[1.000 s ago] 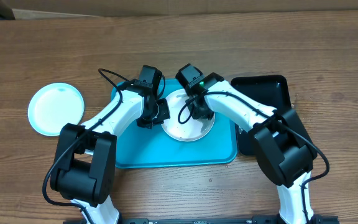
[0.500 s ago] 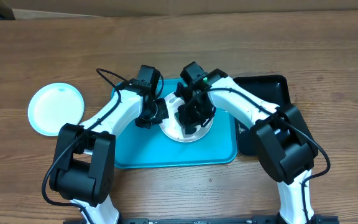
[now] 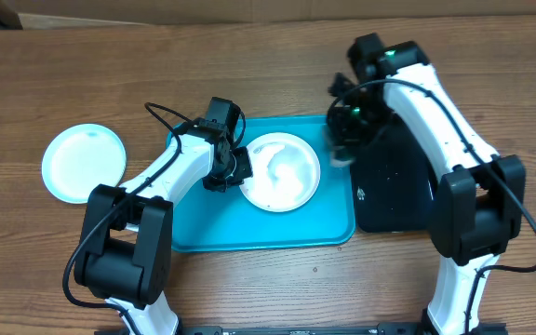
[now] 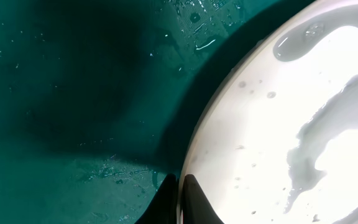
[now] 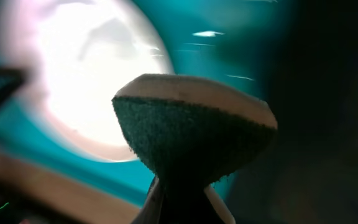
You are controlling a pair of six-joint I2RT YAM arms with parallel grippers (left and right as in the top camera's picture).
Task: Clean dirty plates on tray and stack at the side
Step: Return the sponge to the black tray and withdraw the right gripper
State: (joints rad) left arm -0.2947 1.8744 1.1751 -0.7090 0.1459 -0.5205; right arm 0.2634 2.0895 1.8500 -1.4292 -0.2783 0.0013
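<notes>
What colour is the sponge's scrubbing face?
Dark green on the sponge, pale backing; clearest in the right wrist view.

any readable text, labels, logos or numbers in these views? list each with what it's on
No readable text in any view.
Small white mark on the black tray: possibly a logo, too small to read.
White plate, turquoise tray, pale plate on the table, sponge: no print visible.
The right wrist view is motion-blurred, so nothing could be read there anyway.
</notes>
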